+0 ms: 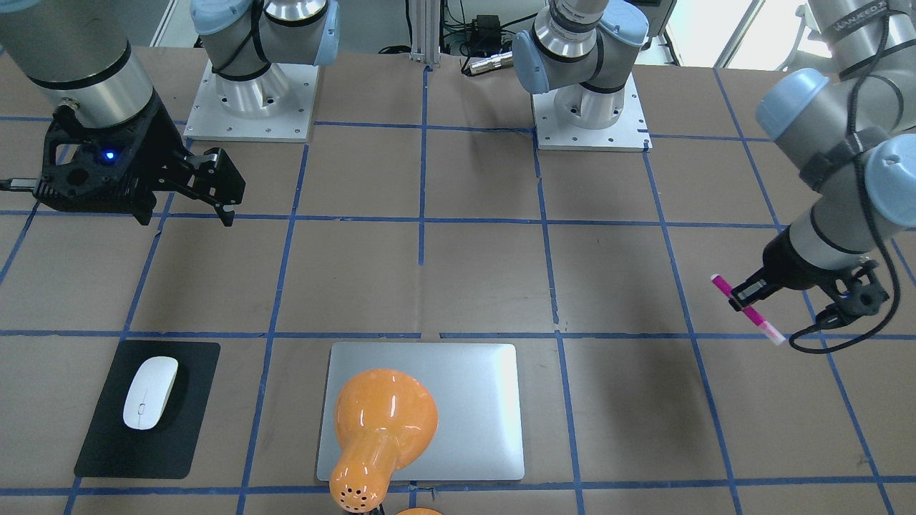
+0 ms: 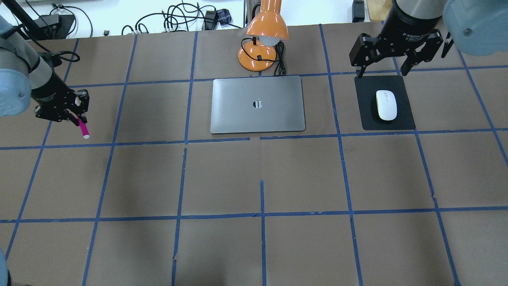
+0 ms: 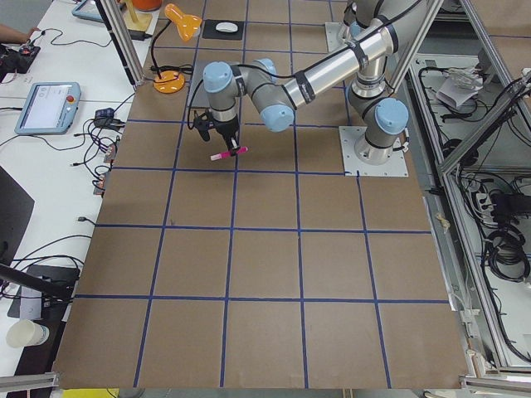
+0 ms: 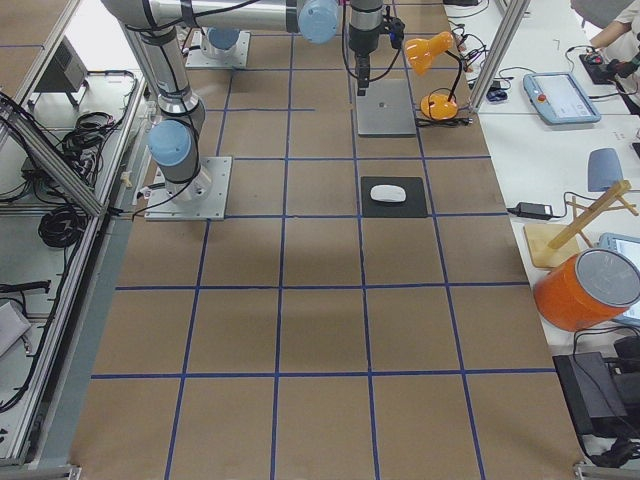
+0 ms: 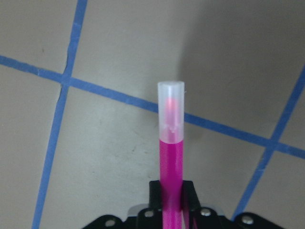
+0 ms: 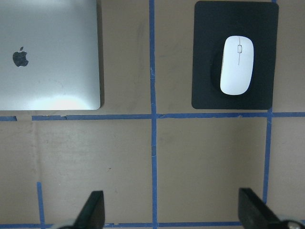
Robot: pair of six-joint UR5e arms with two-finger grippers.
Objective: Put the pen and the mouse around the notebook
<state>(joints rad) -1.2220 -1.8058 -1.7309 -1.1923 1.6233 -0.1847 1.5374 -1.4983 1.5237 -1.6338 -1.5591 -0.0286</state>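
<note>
My left gripper [image 2: 74, 115] is shut on the magenta pen [image 2: 83, 129], which hangs above the table at the far left, well apart from the notebook. In the left wrist view the pen [image 5: 170, 143] sticks out past the fingers, pale cap forward. The silver-grey notebook [image 2: 238, 115] lies flat at the table's far middle. To its right, the white mouse [image 2: 386, 105] rests on a black mat [image 2: 405, 119]. Short of the mat's near edge my right gripper [image 2: 381, 72] hovers open with nothing in it. From the right wrist view, both mouse [image 6: 237, 65] and notebook [image 6: 47, 52] show below.
An orange desk lamp [image 2: 266, 24] stands behind the notebook, its shade leaning over the notebook's far edge [image 1: 383, 422]. Blue tape lines grid the brown table. Cables lie beyond the far edge.
</note>
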